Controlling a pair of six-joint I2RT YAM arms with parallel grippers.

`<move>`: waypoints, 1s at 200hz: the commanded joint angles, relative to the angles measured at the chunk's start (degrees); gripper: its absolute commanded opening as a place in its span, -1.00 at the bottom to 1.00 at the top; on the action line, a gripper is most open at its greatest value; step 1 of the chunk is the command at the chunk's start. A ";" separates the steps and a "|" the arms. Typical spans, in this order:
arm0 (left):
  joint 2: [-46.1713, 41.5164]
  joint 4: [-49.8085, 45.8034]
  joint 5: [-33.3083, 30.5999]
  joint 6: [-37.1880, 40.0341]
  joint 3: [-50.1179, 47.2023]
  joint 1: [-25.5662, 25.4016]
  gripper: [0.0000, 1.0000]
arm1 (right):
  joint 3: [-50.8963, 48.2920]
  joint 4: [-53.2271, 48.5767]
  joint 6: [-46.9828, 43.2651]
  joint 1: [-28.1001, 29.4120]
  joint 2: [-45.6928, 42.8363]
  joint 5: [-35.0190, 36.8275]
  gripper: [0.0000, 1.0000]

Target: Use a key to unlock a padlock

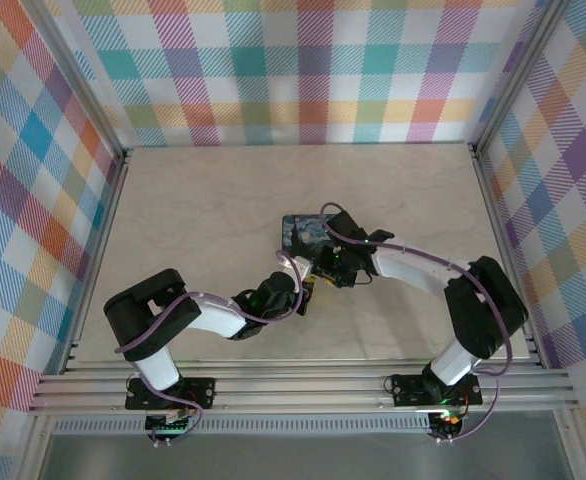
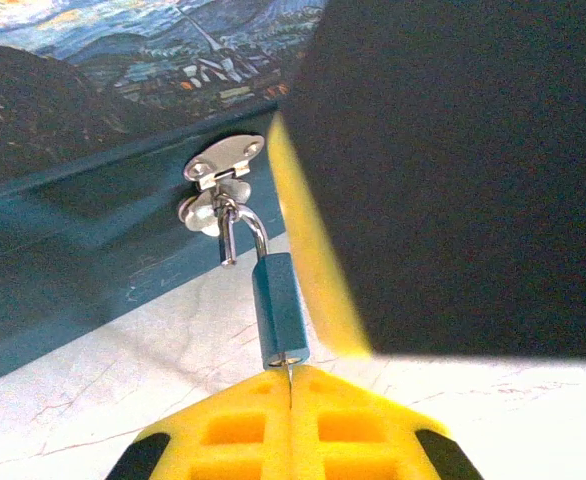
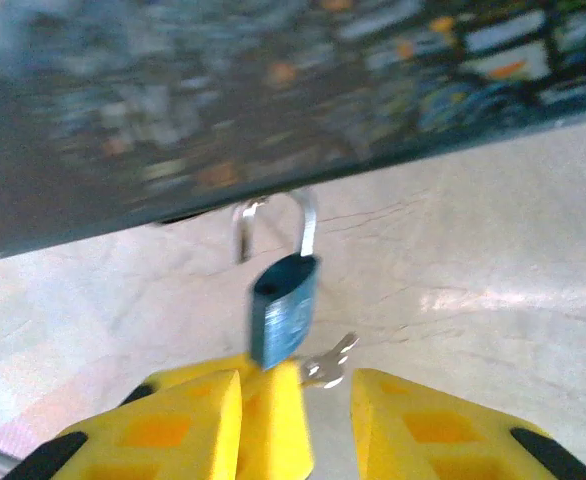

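Padlock [image 2: 278,310] hangs from the hasp [image 2: 223,160] of the tin [image 2: 73,260], one shackle [image 2: 245,225] leg free: unlocking looks done. Near the hasp, left gripper [image 2: 291,385] is pressed together, right gripper [image 3: 298,385] spread around the key [image 3: 328,365]. Next: unhook the shackle.

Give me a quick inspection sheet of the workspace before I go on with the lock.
Surface: pale marbled table.
Job's things: the blue padlock hangs by its shackle from the clasp of a painted tin. One shackle leg ends free of the body, so it looks unlocked. The key sits at the padlock's underside.
Clutter: nothing seen.
Hands: the left hand is shut, apparently pinching the key. The right hand is open, close beside the padlock.
Cables: purple cables run along both arms, and one loops over the tin.
Surroundings: checked walls and metal frame rails.
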 commanded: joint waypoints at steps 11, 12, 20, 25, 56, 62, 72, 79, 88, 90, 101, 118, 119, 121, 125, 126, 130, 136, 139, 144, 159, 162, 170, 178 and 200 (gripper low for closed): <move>1.27 3.90 1.30 -0.18 -0.17 -0.03 -1.00 | 0.01 -1.13 1.51 0.37 -3.25 1.27 -0.32; 1.30 3.91 1.26 -0.21 -0.26 -0.03 -1.00 | 0.01 -1.13 1.50 0.37 -3.29 1.27 -0.32; 1.47 4.21 1.47 -0.48 -0.42 0.20 -1.00 | 0.01 -1.01 1.50 0.37 -3.33 1.44 -0.31; 1.57 4.44 1.72 -0.64 -0.64 0.31 -1.00 | 0.03 -0.90 1.51 0.37 -3.25 1.45 -0.31; 1.71 5.85 2.44 -1.14 -1.57 0.66 -1.00 | 1.05 0.07 1.28 0.36 -0.08 -0.49 -0.18; 1.66 5.87 2.59 -1.19 -1.58 0.68 -1.00 | 1.15 0.53 1.43 0.36 0.61 -0.97 -0.18; 1.57 5.86 2.90 -1.19 -1.62 0.68 -1.00 | 1.15 1.20 1.65 0.37 1.55 -1.33 -0.17; 1.58 5.86 3.09 -1.18 -1.58 0.68 -1.00 | 1.32 1.44 1.61 0.36 2.13 -1.41 -0.18; 1.55 5.86 3.29 -1.19 -1.51 0.64 -1.00 | 1.65 1.60 1.44 0.36 2.83 -1.30 -0.17; 1.55 5.86 3.37 -1.19 -1.50 0.67 -1.00 | 1.72 1.60 1.36 0.39 2.93 -1.28 -0.17; 1.58 5.86 3.56 -1.36 -1.42 0.68 -1.00 | 2.01 1.59 1.09 0.42 3.57 -1.11 -0.17; 1.49 5.99 3.84 -1.67 -1.36 0.69 -1.00 | 2.21 2.06 0.89 0.46 4.39 -1.18 -0.17; 1.49 6.01 3.85 -1.69 -1.38 0.69 -1.00 | 2.21 2.09 0.89 0.46 4.44 -1.18 -0.17; 1.49 6.03 3.86 -1.78 -1.40 0.68 -1.00 | 2.21 2.11 0.89 0.46 4.59 -1.12 -0.17; 1.49 6.12 3.86 -1.83 -1.40 0.69 -1.00 | 2.28 2.18 0.93 0.46 4.73 -1.12 -0.17; 1.45 6.12 3.90 -1.86 -1.40 0.69 -1.00 | 2.29 2.20 0.87 0.46 4.83 -1.11 -0.17; 1.43 6.17 3.90 -1.94 -1.36 0.68 -1.00 | 2.29 2.20 0.80 0.46 5.06 -1.10 -0.16; 1.40 6.21 3.87 -1.97 -1.40 0.68 -1.00 | 2.38 2.15 0.67 0.40 5.35 -1.02 -0.16; 1.32 6.21 3.92 -1.98 -1.40 0.68 -1.00 | 2.46 2.11 0.59 0.45 5.56 -1.01 -0.16; 1.27 6.21 3.92 -1.98 -1.37 0.68 -1.00 | 2.47 2.12 0.58 0.45 5.86 -1.01 -0.16; 1.05 6.21 3.99 -1.98 -1.34 0.69 -1.00 | 2.56 1.99 0.36 0.53 6.61 -1.01 -0.16; 0.98 6.21 4.06 -1.98 -1.32 0.68 -1.00 | 2.56 1.95 0.36 0.40 6.72 -1.06 -0.16; 0.88 6.14 4.16 -1.98 -1.40 0.68 -1.00 | 2.64 1.74 0.22 0.55 6.99 -1.10 -0.17; 0.71 6.12 4.21 -1.98 -1.40 0.69 -1.00 | 2.65 1.61 0.19 0.52 7.22 -1.09 -0.18; 0.33 6.04 4.23 -1.94 -1.35 0.68 -1.00 | 2.65 1.10 0.10 0.54 7.47 -0.95 -0.30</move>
